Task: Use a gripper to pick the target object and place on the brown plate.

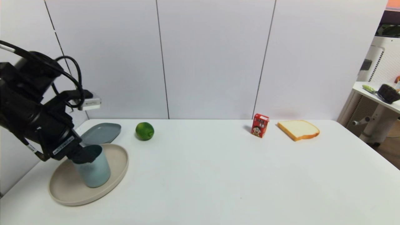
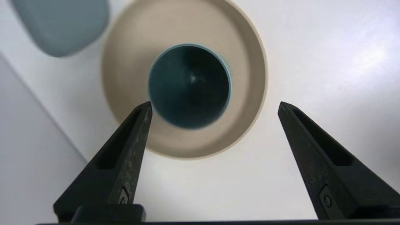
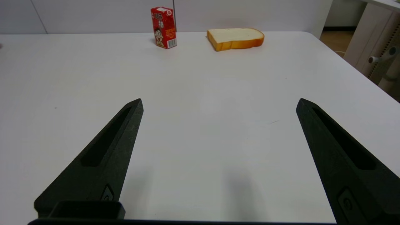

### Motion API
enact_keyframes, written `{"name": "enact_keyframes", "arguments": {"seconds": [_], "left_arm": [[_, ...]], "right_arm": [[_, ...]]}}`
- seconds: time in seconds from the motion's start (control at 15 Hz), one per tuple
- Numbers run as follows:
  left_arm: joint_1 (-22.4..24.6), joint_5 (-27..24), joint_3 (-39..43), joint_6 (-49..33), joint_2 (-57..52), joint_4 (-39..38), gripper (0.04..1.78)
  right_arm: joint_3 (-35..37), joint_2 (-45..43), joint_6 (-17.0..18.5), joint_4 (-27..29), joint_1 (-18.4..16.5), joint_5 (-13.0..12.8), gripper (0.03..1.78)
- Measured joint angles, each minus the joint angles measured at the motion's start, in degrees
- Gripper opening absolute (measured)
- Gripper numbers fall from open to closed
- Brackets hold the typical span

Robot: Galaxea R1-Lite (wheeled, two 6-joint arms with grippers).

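Note:
The light blue-teal cup (image 1: 93,173) stands upright on the brown plate (image 1: 118,162) at the table's near left. My left gripper (image 1: 76,151) hangs just over the cup's rim, on its left side. In the left wrist view the cup's dark teal inside (image 2: 189,86) lies beyond the tips, in the middle of the plate (image 2: 243,72). The left gripper (image 2: 215,104) is open and holds nothing. One fingertip (image 2: 145,109) is close beside the cup's rim. My right gripper (image 3: 219,101) is open and empty over bare table; it does not show in the head view.
A grey-blue rounded-square plate (image 1: 101,132) lies just behind the brown plate, also in the left wrist view (image 2: 62,25). A lime (image 1: 144,131) sits to its right. A red carton (image 1: 260,125) and a bread slice (image 1: 298,129) are at the back right. Wall panels stand behind the table.

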Motion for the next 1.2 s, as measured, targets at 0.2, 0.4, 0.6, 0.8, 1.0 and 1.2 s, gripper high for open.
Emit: {"name": "enact_keyframes", "arguments": {"seconds": [0.2,0.4,0.6,0.8,1.0,1.2], "left_arm": [[0.1,0.0,2.9,-3.7,-10.5,-3.8,1.53],[0.1,0.0,18.1,-9.4,-22.2,-16.9,1.59],[0.3,0.0,41.7,-14.3,-33.0,-35.8,1.63],[1.3,0.0,65.3,-17.6,-44.2,-55.7,1.65],[2.3,0.1,76.9,-20.2,-59.5,-63.4,1.67],[2.6,1.8,79.4,-22.2,-75.7,-54.9,1.67]], "right_arm": [[0.0,0.0,0.0,0.0,0.0,0.0,1.69],[0.0,0.0,0.0,0.0,0.0,0.0,1.69],[0.0,0.0,0.0,0.0,0.0,0.0,1.69],[0.0,0.0,0.0,0.0,0.0,0.0,1.69],[0.0,0.0,0.0,0.0,0.0,0.0,1.69],[0.0,0.0,0.0,0.0,0.0,0.0,1.69]]}}
